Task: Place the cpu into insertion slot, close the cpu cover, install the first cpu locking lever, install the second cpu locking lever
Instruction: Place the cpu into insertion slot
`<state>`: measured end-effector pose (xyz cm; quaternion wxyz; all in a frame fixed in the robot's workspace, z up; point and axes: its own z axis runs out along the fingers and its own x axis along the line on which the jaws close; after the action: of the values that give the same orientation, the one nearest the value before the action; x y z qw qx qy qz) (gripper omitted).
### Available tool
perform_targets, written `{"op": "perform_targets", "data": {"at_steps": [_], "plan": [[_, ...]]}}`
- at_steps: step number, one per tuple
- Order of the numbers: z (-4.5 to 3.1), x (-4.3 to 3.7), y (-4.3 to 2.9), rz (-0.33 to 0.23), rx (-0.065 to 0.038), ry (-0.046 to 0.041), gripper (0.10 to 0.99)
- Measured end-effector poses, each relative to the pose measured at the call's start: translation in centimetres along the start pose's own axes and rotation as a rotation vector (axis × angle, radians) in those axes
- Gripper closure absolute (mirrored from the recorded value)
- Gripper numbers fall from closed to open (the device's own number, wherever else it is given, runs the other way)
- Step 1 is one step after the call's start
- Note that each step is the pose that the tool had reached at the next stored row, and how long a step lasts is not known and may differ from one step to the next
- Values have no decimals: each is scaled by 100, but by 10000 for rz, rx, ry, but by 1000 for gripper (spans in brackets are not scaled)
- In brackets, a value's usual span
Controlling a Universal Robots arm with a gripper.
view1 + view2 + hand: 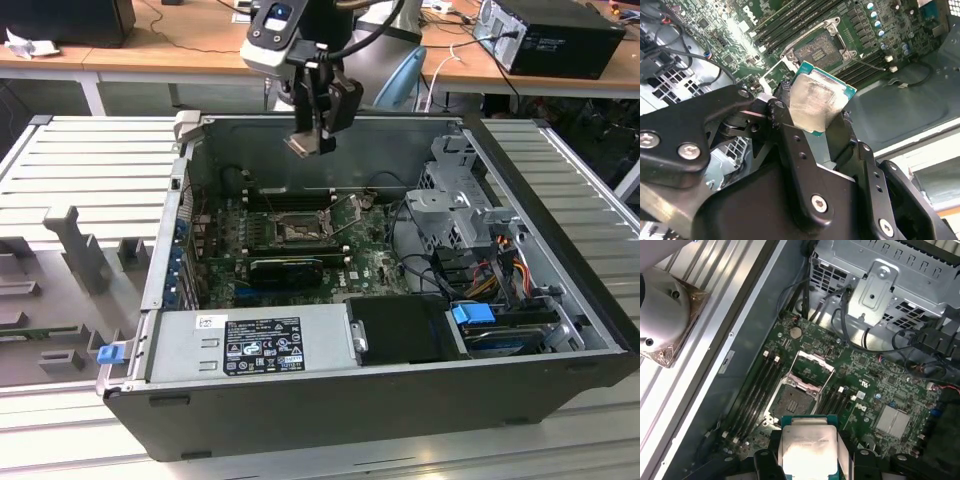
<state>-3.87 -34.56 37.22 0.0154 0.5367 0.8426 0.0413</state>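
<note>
Wooden desks ran along the far side of the room, and an open black computer case lay on its side on a grey slatted table. The black fingers of the gripper were clenched on the cpu, pinching it at opposite edges with its silvery top showing. The chip hung tilted in the air in front of the case's far wall. Below it, on the green motherboard, the insertion slot sat bare and well apart from the chip. The cpu cover stood swung up off the slot.
</note>
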Motion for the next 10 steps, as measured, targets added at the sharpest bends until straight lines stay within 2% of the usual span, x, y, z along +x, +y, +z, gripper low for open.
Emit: {"op": "perform_targets", "data": {"at_steps": [6, 10], "plan": [[8, 0, -1, 995, -19, -86, 561], [12, 0, -1, 1414, -26, -122, 561]]}}
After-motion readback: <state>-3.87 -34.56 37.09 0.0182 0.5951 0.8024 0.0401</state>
